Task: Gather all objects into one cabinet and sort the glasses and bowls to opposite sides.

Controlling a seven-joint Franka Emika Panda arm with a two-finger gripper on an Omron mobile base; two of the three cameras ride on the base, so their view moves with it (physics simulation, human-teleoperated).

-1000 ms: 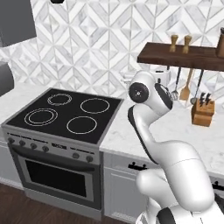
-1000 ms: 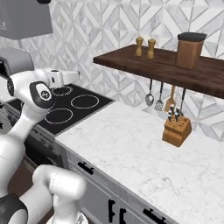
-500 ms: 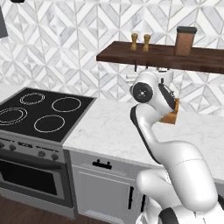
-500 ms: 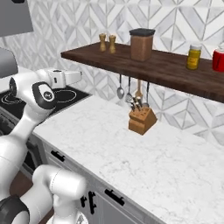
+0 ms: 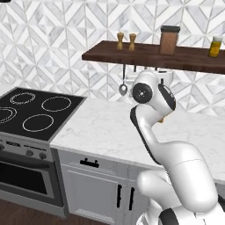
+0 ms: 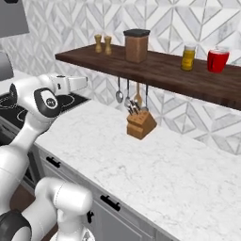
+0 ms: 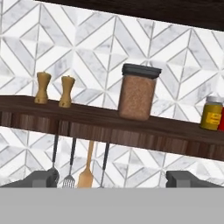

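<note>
Hand view has the fingers [image 7: 111,179] spread wide, nothing between them, facing the dark shelf [image 7: 131,127] and its brown-filled jar [image 7: 138,92]. Right base view: red cup [image 6: 218,60] sits on that shelf beside the yellow jar [image 6: 188,57], above the counter [image 6: 155,155].

No lettering can be read anywhere; the yellow jar [image 7: 212,113], up and right of the fingertips, carries a label with dark marks too small to read.

White glossy arm [image 5: 176,158], rounded bulky segments, smooth shell. Dark grey/black round joint caps [image 5: 142,91] with small light centre mark; same cap in right base view. Black band at the base joint. Gripper [image 7: 112,179] has two small dark grey finger tips [image 7: 41,178].
</note>
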